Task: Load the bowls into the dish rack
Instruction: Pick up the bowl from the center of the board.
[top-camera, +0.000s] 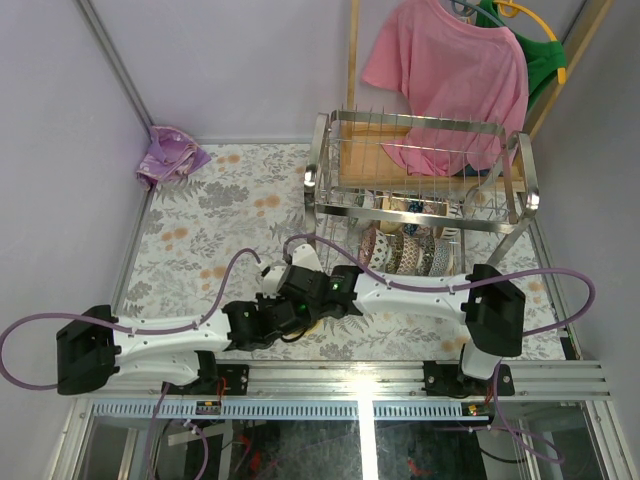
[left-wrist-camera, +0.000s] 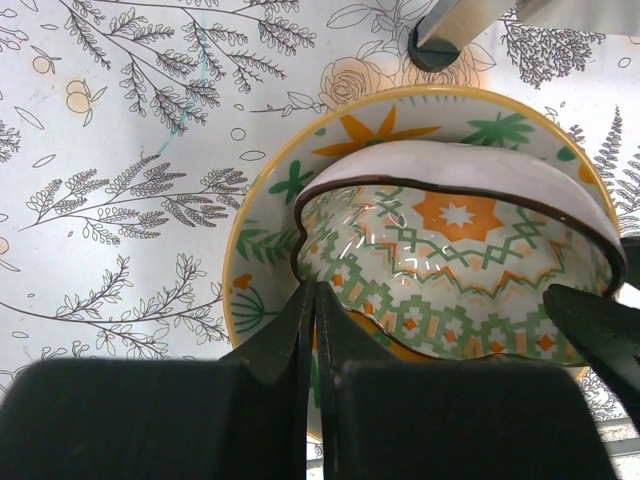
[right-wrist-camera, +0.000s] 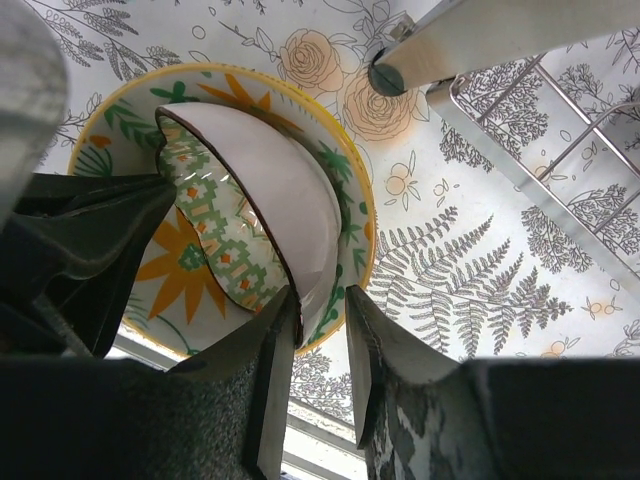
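Observation:
A small bowl (left-wrist-camera: 450, 250) with a green and orange pattern stands tilted inside a larger yellow-rimmed bowl (left-wrist-camera: 270, 200) on the table. My left gripper (left-wrist-camera: 315, 295) is shut on the small bowl's rim. My right gripper (right-wrist-camera: 322, 300) is open, one finger against the small bowl (right-wrist-camera: 270, 190), with that bowl's wall and the yellow bowl's rim (right-wrist-camera: 365, 230) in the gap. In the top view both grippers meet at mid-table (top-camera: 285, 285). The steel dish rack (top-camera: 420, 125) stands behind, with several bowls (top-camera: 400, 248) in its lower tier.
A rack foot (right-wrist-camera: 385, 78) and lower wires (right-wrist-camera: 560, 150) are close to the bowls' right. A pink shirt (top-camera: 450, 70) hangs on a wooden stand (top-camera: 352, 60) over the rack. A purple cloth (top-camera: 170, 155) lies at the far left corner.

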